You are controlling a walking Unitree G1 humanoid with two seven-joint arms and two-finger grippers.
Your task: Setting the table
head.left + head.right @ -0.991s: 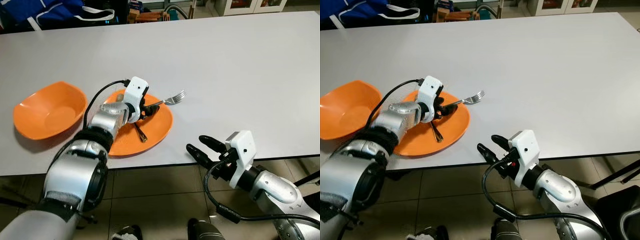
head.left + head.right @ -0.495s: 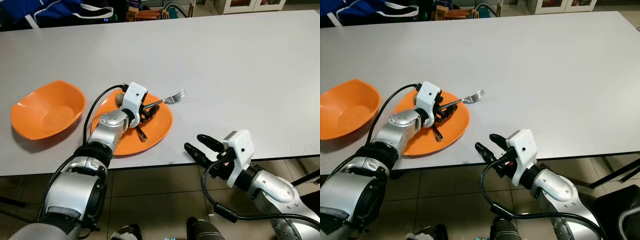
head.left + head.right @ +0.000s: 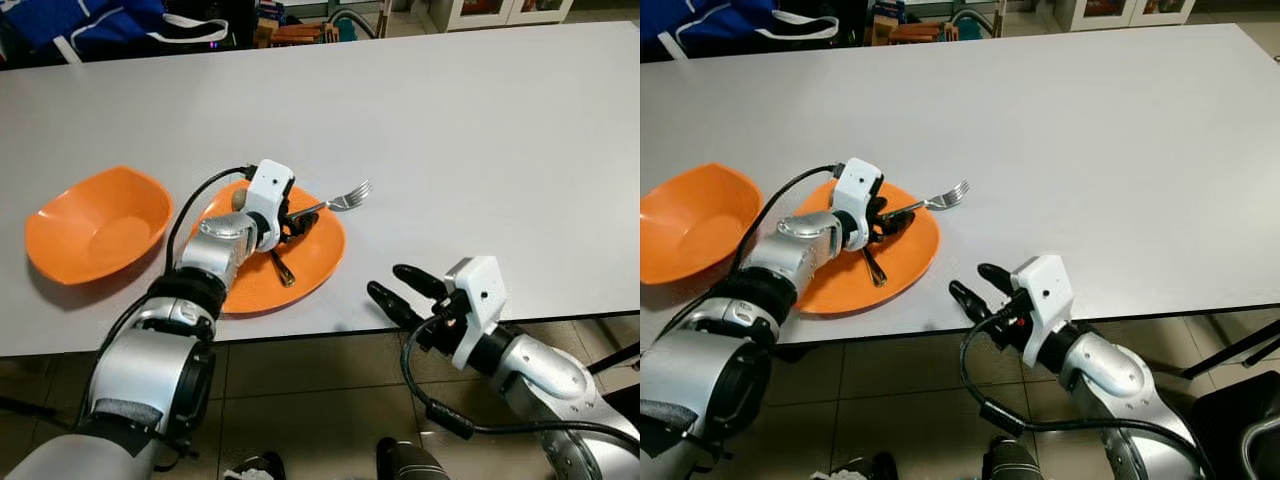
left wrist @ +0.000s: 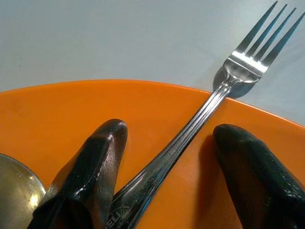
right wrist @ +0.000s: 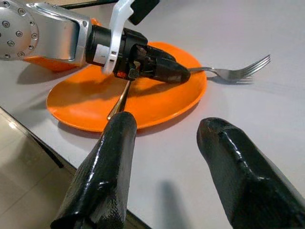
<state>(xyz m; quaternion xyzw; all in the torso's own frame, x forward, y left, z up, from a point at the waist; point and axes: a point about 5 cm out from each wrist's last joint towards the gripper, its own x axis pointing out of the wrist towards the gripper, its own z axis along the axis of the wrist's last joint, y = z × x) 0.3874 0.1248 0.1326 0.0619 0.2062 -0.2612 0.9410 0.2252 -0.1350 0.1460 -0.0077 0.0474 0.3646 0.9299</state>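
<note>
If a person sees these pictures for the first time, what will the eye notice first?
First the orange plate near the front edge of the grey table, where the left gripper straddles the handle of a fork whose tines jut past the rim. An orange bowl sits left of it, and the right gripper hangs open at the table's edge.

Left arm stretched forward, right arm held low and near.

The left pincer [image 3: 296, 220] reaches out from a bent silver arm, its black fingers [image 4: 90, 174] parted, one on each side of a handle. The right pincer [image 3: 396, 288] sits low in front of the body, fingers [image 5: 107, 171] spread wide and empty.
</note>
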